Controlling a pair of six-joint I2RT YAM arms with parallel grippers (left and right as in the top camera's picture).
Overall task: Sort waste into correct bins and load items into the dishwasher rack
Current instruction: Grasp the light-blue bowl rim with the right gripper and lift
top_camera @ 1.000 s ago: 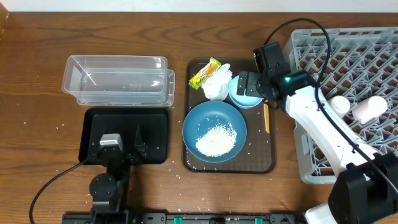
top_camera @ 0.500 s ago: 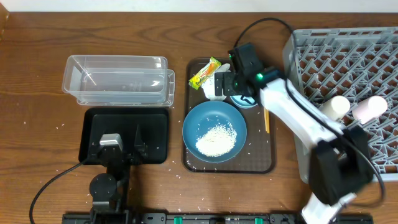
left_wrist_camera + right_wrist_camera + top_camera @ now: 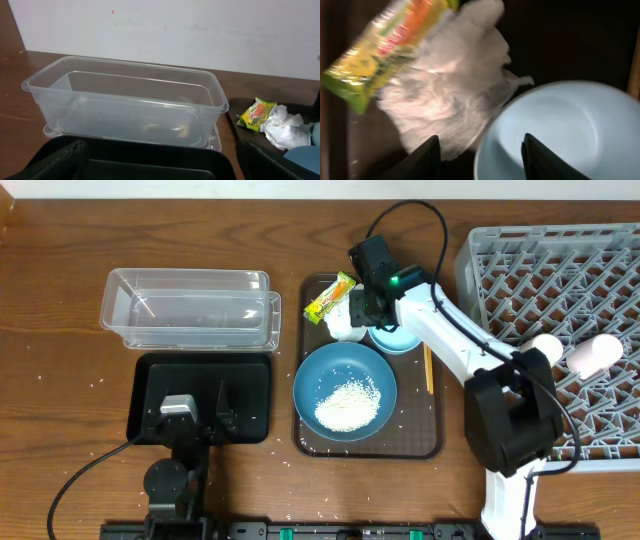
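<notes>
Brown tray holds one tissue, one wrapper, one bowl, one dish.

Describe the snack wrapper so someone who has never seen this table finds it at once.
Start at the brown tray in the middle of the overhead view, between the clear tub and the grey rack. In its top left corner, against the crumpled white tissue, lies the snack wrapper. It is the only brightly printed thing there: a small green, yellow and orange packet.

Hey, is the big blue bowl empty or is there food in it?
Not empty. The overhead view shows a heap of white rice lying in the middle of the blue bowl.
</notes>
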